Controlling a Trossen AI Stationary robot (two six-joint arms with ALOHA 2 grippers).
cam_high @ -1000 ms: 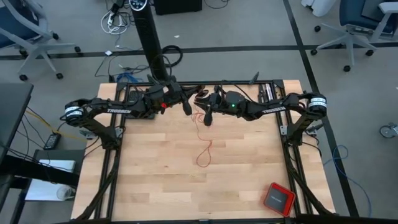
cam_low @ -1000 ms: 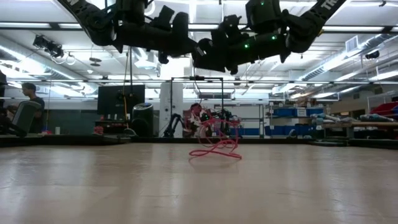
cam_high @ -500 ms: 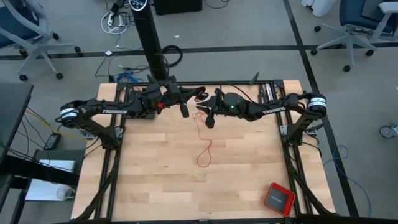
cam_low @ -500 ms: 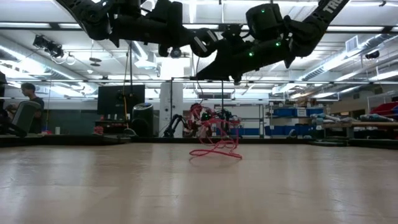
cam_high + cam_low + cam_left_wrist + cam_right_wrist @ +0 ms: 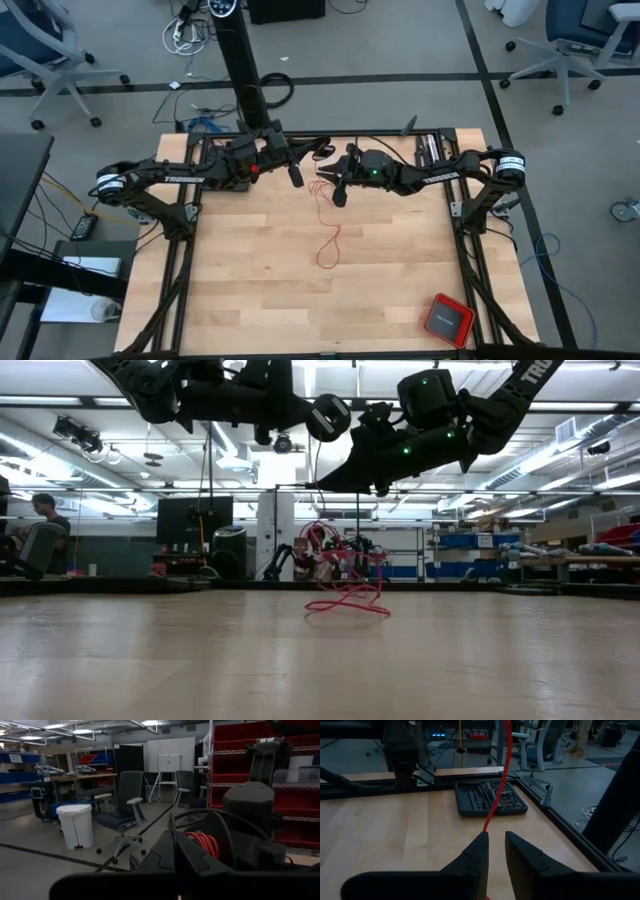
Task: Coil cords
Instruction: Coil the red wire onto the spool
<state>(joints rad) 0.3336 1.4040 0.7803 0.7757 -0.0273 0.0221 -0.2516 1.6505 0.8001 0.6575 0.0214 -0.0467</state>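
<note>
The thin red cord lies in loose loops on the wooden table, and its upper part rises toward both grippers at the table's far middle. In the low view the cord's loops rest on the table and stand up as a tangle. My left gripper is shut, with a small coil of the cord beside its fingers in the left wrist view. My right gripper is a narrow gap open, and the cord runs straight to one fingertip. My left gripper is shut with several coiled turns of the cord right beside one finger. That finger hides the place of contact, so I cannot tell whether the turns are pinched or wound on. My right gripper touches the cord only at the tip of one finger. The cord comes down to it in a straight, taut line from the left arm's side. It is not pinched: the table shows through the gap between the fingers.
A red square box with a dark top sits at the table's near right corner. A dark tray of small parts lies near the table's edge ahead of my right gripper. Black frame rails run along the table's left and right sides.
My left gripper has turned about its wrist and risen a little. My right gripper has tipped and lowered slightly. The cord's upper loops have been drawn higher, while its lower loops stay on the table.
</note>
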